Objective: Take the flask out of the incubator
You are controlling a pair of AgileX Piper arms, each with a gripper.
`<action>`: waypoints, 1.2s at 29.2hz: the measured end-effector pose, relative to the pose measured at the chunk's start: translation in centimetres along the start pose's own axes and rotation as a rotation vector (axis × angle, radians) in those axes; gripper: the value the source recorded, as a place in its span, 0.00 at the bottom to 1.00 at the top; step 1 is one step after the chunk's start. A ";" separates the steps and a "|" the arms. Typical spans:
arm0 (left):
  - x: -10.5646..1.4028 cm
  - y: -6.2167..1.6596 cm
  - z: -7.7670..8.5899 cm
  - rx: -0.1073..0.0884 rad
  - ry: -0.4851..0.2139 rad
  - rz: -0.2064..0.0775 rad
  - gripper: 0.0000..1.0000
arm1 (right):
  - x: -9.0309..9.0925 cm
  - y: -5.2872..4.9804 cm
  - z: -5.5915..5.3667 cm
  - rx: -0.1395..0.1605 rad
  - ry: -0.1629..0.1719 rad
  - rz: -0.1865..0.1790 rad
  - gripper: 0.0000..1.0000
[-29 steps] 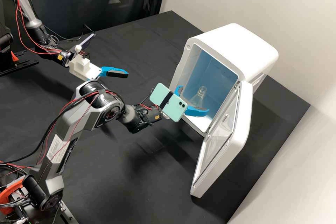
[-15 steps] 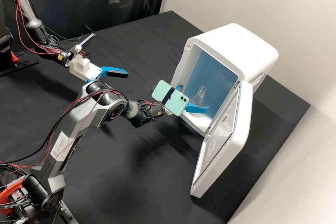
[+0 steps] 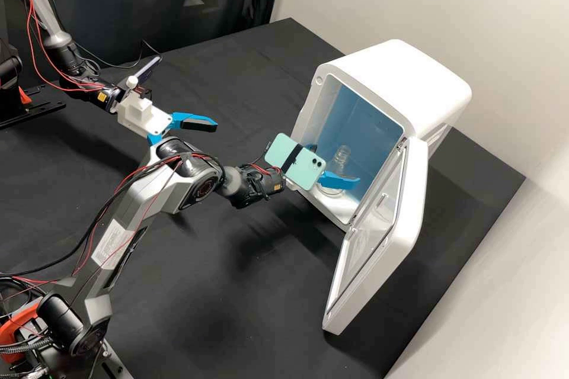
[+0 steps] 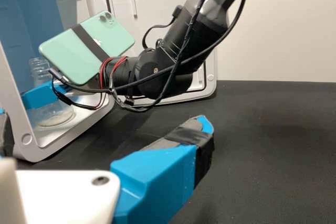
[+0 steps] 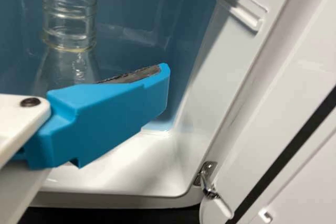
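The flask [image 3: 340, 156] stands on the floor inside the incubator [image 3: 385, 65]. The right fingers [image 3: 341, 179] are at it low on its body, contact hidden — closing off-centre on smooth glass could tip it or shove it into the wall.

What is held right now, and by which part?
Cannot be told: the right gripper is at the flask low on its body inside the incubator; contact is hidden.
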 end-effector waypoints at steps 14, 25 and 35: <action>-0.1 0.42 0.1 0.002 -0.002 0.014 1.00 | 2.0 -0.9 0.4 0.002 -0.018 -0.028 1.00; -0.1 0.43 0.1 0.002 -0.002 0.015 1.00 | 2.1 -1.0 0.6 0.006 -0.025 -0.031 0.00; -0.1 0.43 0.1 0.002 -0.002 0.015 1.00 | 2.1 -1.1 0.6 0.005 -0.026 -0.032 0.00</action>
